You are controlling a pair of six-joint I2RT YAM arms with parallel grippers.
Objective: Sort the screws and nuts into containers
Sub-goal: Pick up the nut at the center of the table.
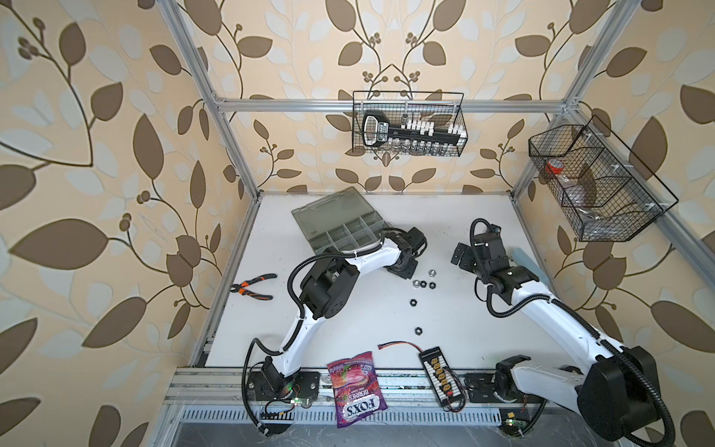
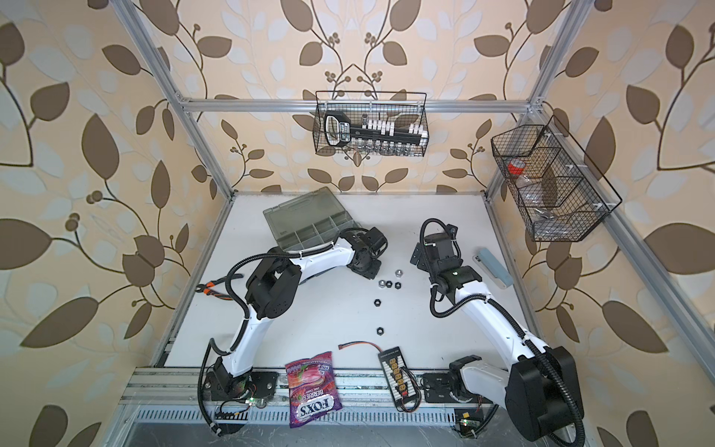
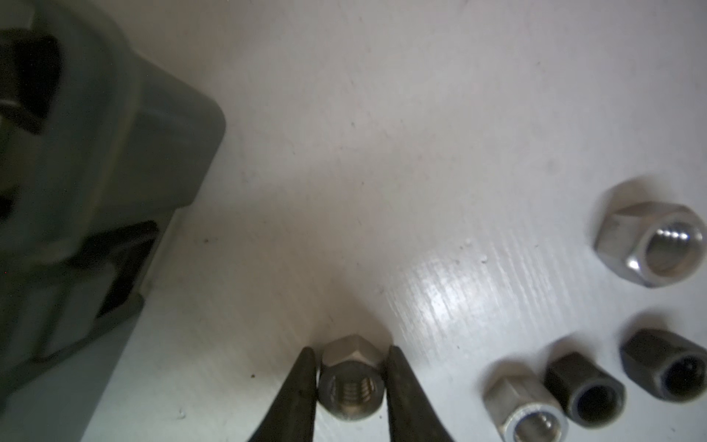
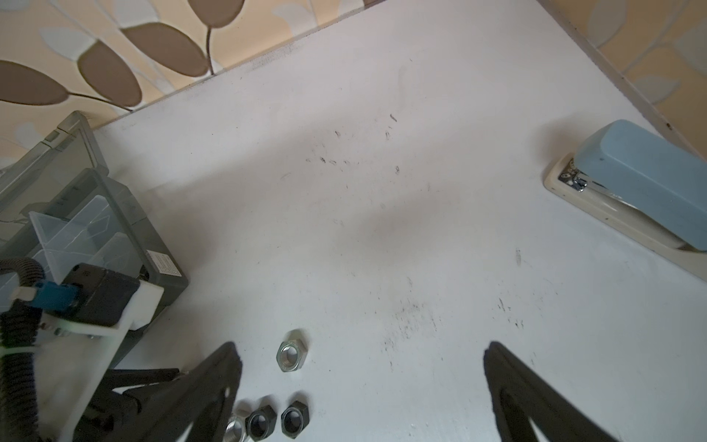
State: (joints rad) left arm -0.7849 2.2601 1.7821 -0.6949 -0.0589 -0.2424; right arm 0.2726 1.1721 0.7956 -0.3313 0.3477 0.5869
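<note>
In the left wrist view my left gripper (image 3: 352, 367) is shut on a silver nut (image 3: 350, 386), one black finger against each side, low over the white table. Beside it lie a larger silver nut (image 3: 650, 241), a smaller silver one (image 3: 524, 409) and two black ones (image 3: 585, 390). In both top views these loose nuts (image 1: 423, 284) (image 2: 389, 284) lie mid-table, with two more black nuts (image 1: 414, 302) nearer the front. The grey-green case with its containers (image 1: 350, 232) stands open behind the left arm. My right gripper (image 4: 361, 356) hangs open above the table. No screws show.
Orange-handled pliers (image 1: 253, 288) lie at the left edge. A blue stapler (image 4: 631, 191) lies at the right edge. A candy bag (image 1: 356, 387) and a connector board (image 1: 441, 377) sit at the front rail. Wire baskets (image 1: 410, 124) (image 1: 596, 182) hang on the frame.
</note>
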